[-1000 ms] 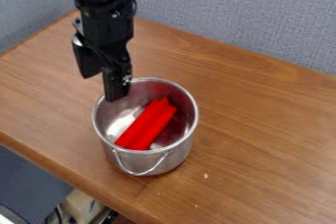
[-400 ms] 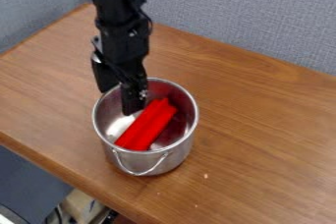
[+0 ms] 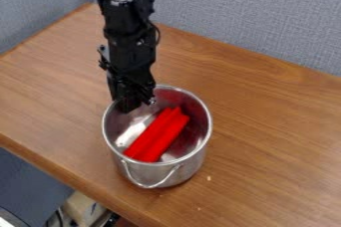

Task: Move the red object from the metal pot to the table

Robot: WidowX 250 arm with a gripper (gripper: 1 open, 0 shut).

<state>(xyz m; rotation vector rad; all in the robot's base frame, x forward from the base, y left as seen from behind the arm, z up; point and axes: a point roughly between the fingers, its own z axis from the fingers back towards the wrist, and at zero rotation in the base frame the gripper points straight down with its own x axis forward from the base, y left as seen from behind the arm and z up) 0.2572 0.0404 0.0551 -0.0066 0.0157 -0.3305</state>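
Observation:
The red object point(image 3: 162, 135), a grooved red block, lies slanted inside the metal pot point(image 3: 124, 158), its far end up against the back wall. The shiny pot stands on the brown table point(image 3: 273, 112) near the front edge. My gripper point(image 3: 134, 102) points straight down and reaches into the pot at its back left rim, to the left of the block's far end. Its dark fingers point(image 3: 130, 93) stand close together and look shut. I cannot make out anything between them, and the tips are hard to separate from the pot's rim.
A grey wall point(image 3: 266, 12) rises behind the table. The table's rounded front edge point(image 3: 54, 166) runs just in front of the pot, with dark floor below it.
The gripper has come down and to the right into the pot, and its fingers have gone from open to shut. The pot with the red block has slid slightly right and toward the front edge.

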